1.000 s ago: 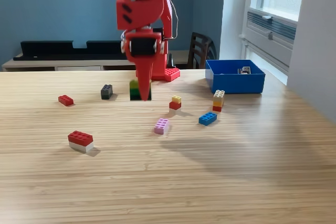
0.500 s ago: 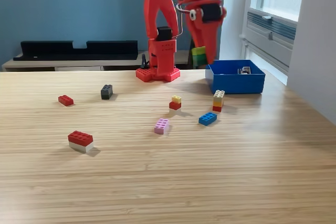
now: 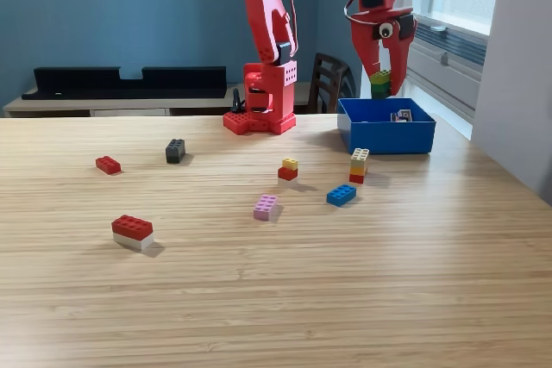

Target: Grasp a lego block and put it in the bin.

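Observation:
My red gripper (image 3: 380, 85) hangs above the blue bin (image 3: 385, 136) at the exterior view's right, shut on a yellow-and-green lego block (image 3: 379, 84). The block hovers over the bin's back half, clear of its rim. Small pieces lie inside the bin (image 3: 401, 115). Several loose blocks stay on the wooden table: a red one (image 3: 108, 165), a dark grey one (image 3: 175, 150), a red-and-white stack (image 3: 132, 232), a pink one (image 3: 266, 207), a yellow-on-red one (image 3: 288, 169), a blue one (image 3: 341, 195) and a cream-topped stack (image 3: 359, 165).
The arm's red base (image 3: 261, 101) stands at the table's back, left of the bin. A dark chair (image 3: 329, 82) sits behind the table. A black shelf unit (image 3: 129, 83) runs along the blue wall. A window and white wall close off the right side.
The arm has swung from the table's middle to the right, carrying the yellow-and-green block up and over the bin. The loose blocks have not moved.

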Controlling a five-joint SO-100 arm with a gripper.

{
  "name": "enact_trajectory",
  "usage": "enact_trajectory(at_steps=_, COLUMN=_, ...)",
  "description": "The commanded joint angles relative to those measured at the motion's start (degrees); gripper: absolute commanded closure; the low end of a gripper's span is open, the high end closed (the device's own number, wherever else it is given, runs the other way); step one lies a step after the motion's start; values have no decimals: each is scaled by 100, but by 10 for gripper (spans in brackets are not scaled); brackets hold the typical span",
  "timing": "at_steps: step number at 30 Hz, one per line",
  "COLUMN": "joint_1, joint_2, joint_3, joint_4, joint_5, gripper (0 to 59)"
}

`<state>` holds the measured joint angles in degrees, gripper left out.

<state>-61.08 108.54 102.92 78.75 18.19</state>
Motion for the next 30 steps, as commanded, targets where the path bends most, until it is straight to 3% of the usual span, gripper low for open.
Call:
enact_trajectory(at_steps=1, joint_1=-729, joint_2=360, joint_3=105, joint_4=18, joint_5=88, gripper=586)
enact_trajectory(at_steps=11, joint_1=-976, joint_2=185, joint_3=-264, joint_4=0, joint_5=229, gripper=586)
enact_trajectory(at_steps=24, joint_1=-932, joint_2=-1951, joint_3=-1362, joint_4=70, joint_5=141, gripper=584)
enact_trajectory(at_steps=26, joint_1=-940, joint_2=-2092, joint_3=-1494, joint_4=105, joint_5=79, gripper=549)
enact_trajectory(at_steps=30, joint_1=-932, joint_2=-2215, joint_3=-1819, joint_4=246, joint_5=-53, gripper=418)
